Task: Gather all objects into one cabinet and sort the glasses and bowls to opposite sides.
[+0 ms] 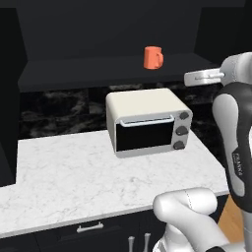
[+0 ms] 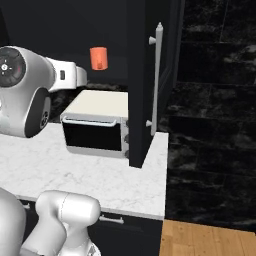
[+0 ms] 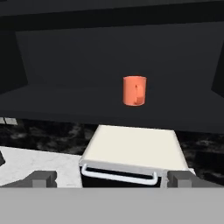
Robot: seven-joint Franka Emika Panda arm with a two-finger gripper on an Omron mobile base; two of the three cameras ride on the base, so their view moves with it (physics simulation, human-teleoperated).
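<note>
Hand view looks straight at the orange mug, upright on the cabinet shelf above the toaster oven. The pincer is spread wide, holding nothing, well short of it. Likely reaching step; next, advance level around the mug.

Orange mug (upright) on cabinet shelf

White arm, dark joints, rounded links.
</note>
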